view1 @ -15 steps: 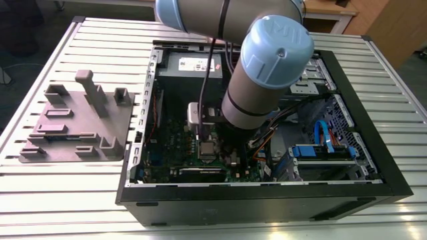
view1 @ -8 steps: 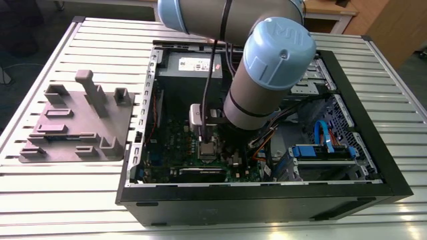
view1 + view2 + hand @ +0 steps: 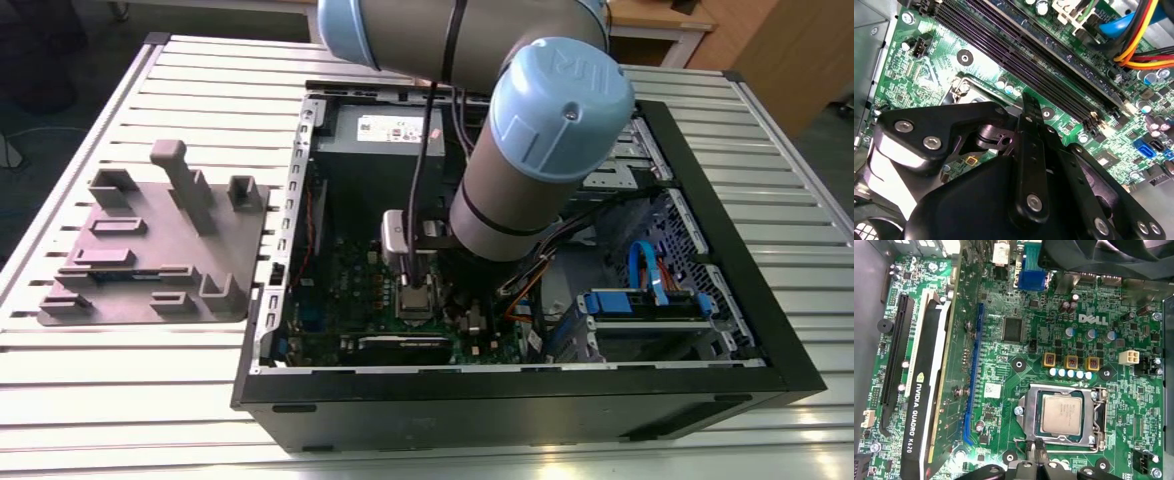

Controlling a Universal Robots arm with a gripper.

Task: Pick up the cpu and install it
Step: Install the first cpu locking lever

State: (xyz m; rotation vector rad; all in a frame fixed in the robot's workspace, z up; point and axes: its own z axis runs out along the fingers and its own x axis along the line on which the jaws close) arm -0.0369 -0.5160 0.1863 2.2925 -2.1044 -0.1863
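Silver-grey, the cpu [image 3: 1062,414] sits flat inside the square metal socket frame [image 3: 1026,412] on the green motherboard [image 3: 1004,305]. In the first wrist view the gripper [image 3: 1036,446] hovers just beside the socket's edge, fingertips [image 3: 1040,444] together, clear of the chip.
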